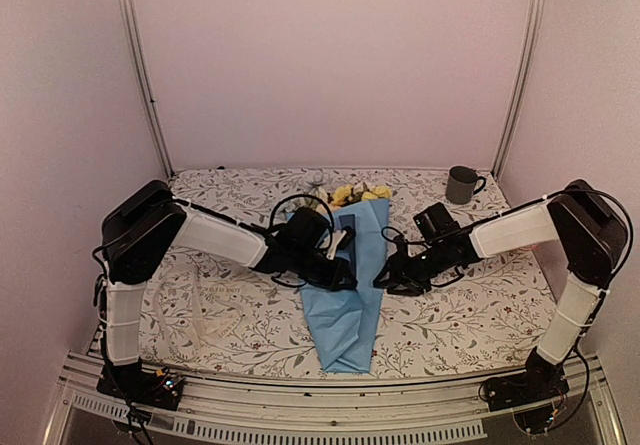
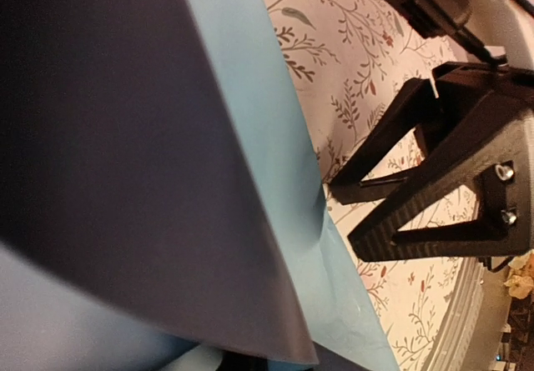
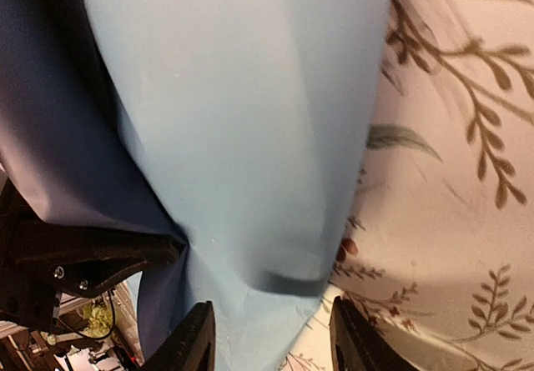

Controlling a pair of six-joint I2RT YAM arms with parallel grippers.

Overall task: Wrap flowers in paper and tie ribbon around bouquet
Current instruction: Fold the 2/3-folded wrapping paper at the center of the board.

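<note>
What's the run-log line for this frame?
phase: wrap | left gripper: shut on paper fold | right gripper: open at paper's right edge, holding nothing | flowers: heads poking from cone top

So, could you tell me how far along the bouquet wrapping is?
Wrapping looks mostly done: the paper is folded into a cone around the flowers. In hand: the left gripper pinches its folded edge, while the right gripper is open beside it. Left: the ribbon, loose on the tablecloth, isn't tied on.
</note>
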